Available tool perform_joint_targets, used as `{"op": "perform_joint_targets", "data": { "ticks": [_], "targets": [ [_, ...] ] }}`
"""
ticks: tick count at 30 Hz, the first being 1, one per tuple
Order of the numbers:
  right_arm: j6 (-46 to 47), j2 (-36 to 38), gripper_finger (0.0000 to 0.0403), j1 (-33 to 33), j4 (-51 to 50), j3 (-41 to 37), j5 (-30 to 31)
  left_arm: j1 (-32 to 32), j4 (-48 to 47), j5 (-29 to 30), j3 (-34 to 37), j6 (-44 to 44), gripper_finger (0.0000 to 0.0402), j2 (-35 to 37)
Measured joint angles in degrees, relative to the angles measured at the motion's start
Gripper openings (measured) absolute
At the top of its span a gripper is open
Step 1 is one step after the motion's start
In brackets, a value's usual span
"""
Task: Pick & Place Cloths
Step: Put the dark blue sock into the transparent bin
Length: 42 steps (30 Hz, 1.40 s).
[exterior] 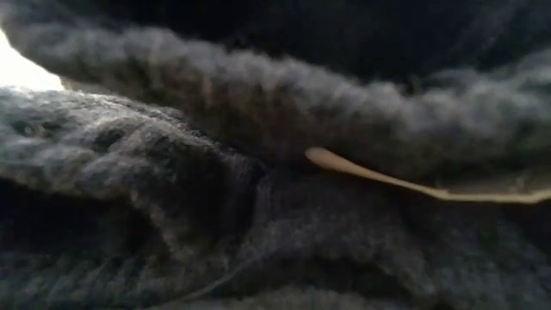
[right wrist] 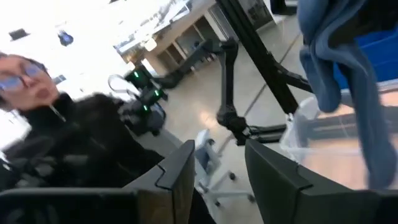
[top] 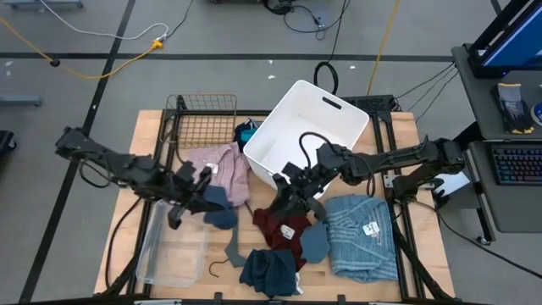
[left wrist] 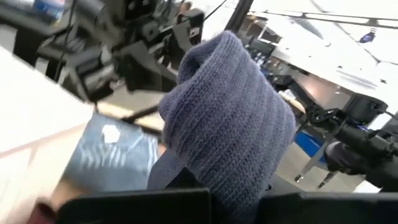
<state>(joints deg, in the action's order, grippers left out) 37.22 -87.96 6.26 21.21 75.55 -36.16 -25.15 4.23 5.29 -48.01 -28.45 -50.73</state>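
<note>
My left gripper [top: 201, 188] is over the table's left-middle, shut on a small slate-blue knit cloth [top: 217, 208]. This cloth fills the left wrist view [left wrist: 230, 118] and hangs in the right wrist view [right wrist: 339, 68]. My right gripper [top: 293, 181] hovers open beside the white bin [top: 339, 114], above the maroon cloth [top: 279, 224], which lies flat with its white tag up. Nothing sits between its fingers [right wrist: 217, 168]. The pink cloth [top: 222, 165], the light-blue ribbed cloth [top: 360, 235], a dark teal piece [top: 271, 271] and another blue piece [top: 315, 241] lie on the table. My left gripper pinches the slate-blue knit cloth between its two fingers at a bunched fold [left wrist: 217, 177]; how many layers it has I cannot tell. The cloth bulges out past the fingers in a thick lump. It hangs slack below the hold [right wrist: 367, 143], next to the clear tub.
A clear plastic tub [top: 169, 246] stands at the near left, a wire basket [top: 199, 119] at the far left. A grey hanger [top: 229, 250] lies by the teal piece. Dark knit cloth [exterior: 258, 172] covers the low view. A person [right wrist: 25, 81] shows beyond the table.
</note>
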Motion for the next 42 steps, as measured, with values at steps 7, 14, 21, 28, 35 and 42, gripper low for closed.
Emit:
{"op": "perform_joint_targets", "data": {
  "ticks": [7,14,21,28,35,42],
  "targets": [
    [-9.36,2.40,0.0104,0.28,-9.39,-0.02,6.38,-9.65,-17.30,12.14,-5.08,-6.12,0.0010,2.19],
    [-19.13,7.76,0.0075,1.65,-21.22,0.09,22.51,-16.91,-35.64,21.42,-15.49,-11.79,0.0010,-1.58],
    [-24.26,15.08,0.0052,5.48,-33.12,0.00,40.37,-20.35,-49.62,25.57,-19.80,-21.01,0.0010,-5.24],
    [-24.54,20.00,0.0038,9.78,-38.92,0.02,48.99,-20.47,-58.18,25.80,-19.80,-33.37,0.0010,-6.45],
    [-24.49,21.74,0.0029,12.14,-41.00,0.00,51.43,-20.54,-62.57,21.46,-19.80,-46.74,0.0010,-9.42],
    [-24.63,21.73,0.0021,12.24,-41.56,0.00,51.39,-22.01,-63.48,7.20,-19.80,-57.47,0.0010,-14.10]
  ]
}}
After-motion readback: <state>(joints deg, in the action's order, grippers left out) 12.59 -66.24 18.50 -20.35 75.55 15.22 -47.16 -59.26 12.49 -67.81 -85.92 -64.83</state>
